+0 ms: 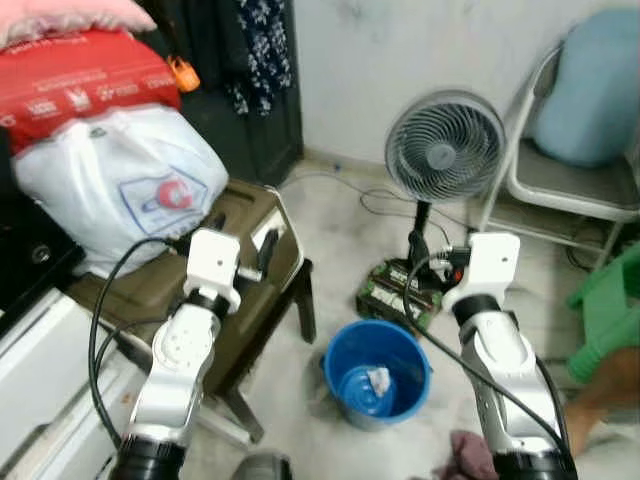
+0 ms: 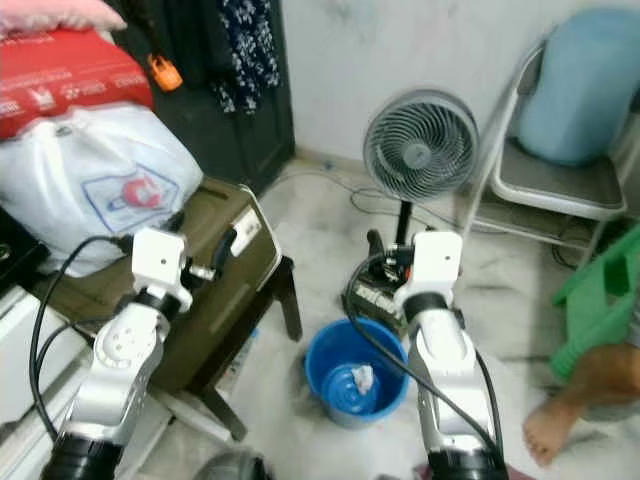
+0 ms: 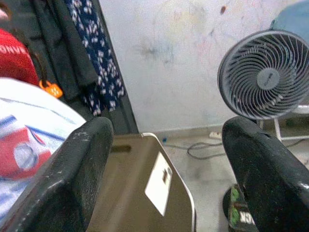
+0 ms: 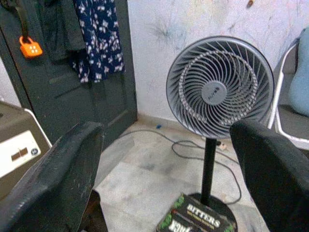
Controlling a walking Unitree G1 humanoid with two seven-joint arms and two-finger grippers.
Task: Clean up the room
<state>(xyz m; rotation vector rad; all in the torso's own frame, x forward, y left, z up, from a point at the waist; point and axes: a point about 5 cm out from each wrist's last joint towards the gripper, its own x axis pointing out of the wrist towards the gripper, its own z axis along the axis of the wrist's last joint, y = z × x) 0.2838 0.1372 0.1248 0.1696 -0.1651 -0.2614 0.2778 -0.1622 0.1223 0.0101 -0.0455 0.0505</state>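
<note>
On the pale floor, between the two raised arms, a round blue plastic bucket [image 1: 377,372] is sitting with a scrap of white crumpled paper [image 1: 379,379] inside. Above and beside it, the right gripper [image 4: 164,179] and left gripper [image 3: 166,179] are hovering with fingers apart, both empty. Beyond is standing a grey pedestal fan [image 1: 443,148].

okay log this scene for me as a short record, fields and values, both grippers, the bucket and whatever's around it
left gripper: open, raised above the olive-brown case
right gripper: open, raised, aimed at the grey standing fan
round blue plastic bucket: on the floor between the arms, crumpled white scrap inside
white plastic bag: resting on the case
person's bare foot: on the floor beside the right arm
</note>
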